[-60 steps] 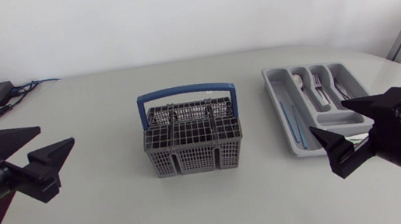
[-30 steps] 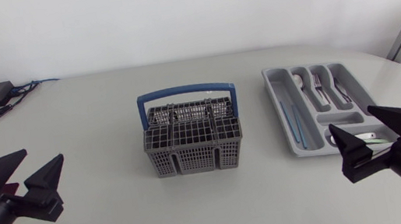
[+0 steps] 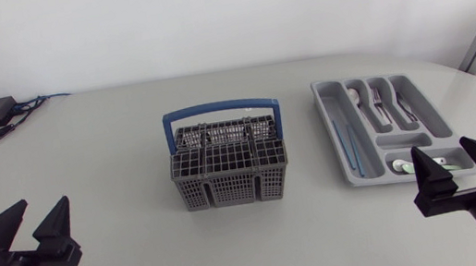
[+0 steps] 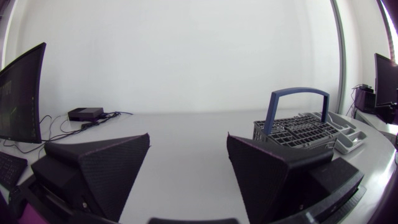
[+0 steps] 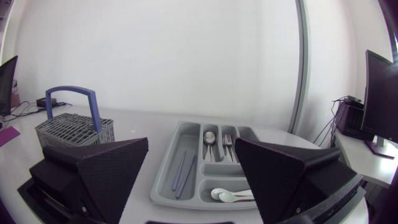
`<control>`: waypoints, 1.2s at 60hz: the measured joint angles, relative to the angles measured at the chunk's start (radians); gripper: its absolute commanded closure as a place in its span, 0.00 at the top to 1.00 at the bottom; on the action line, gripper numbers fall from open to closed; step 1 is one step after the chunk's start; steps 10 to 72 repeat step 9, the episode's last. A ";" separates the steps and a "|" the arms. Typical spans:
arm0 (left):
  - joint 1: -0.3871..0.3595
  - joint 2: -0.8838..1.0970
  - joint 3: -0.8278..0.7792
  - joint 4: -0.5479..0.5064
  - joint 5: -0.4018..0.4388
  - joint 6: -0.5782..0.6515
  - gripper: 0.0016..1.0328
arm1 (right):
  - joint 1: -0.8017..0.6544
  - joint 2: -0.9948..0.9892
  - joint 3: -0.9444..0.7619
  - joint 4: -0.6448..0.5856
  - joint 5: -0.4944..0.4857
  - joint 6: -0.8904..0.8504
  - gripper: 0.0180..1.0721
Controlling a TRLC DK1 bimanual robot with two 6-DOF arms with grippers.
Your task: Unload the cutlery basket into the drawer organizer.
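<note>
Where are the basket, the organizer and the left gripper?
basket (image 3: 220, 109), head view, top of handle.
organizer (image 3: 327, 125), head view, rim nearest basket.
left gripper (image 4: 188, 137), left wrist view, midway between fingertips.

Bright, soft, even light in all your views.
Ahead of your left gripper (image 4: 188, 135) and right gripper (image 5: 192, 140) the tabletop (image 3: 112, 169) looks pale, with only a faint shadow at the foot of the basket (image 3: 229, 167). The black gripper fingers show little detail. Your wrist views bend straight lines near their edges.
</note>
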 measured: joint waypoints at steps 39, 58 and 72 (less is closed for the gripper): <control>0.000 -0.007 -0.001 0.004 0.000 -0.007 0.95 | -0.001 -0.006 -0.002 0.000 0.000 0.009 0.95; 0.000 -0.007 -0.001 0.004 0.000 -0.007 0.95 | -0.001 -0.006 -0.002 0.000 0.000 0.009 0.95; 0.000 -0.007 -0.001 0.004 0.000 -0.007 0.95 | -0.001 -0.006 -0.002 0.000 0.000 0.009 0.95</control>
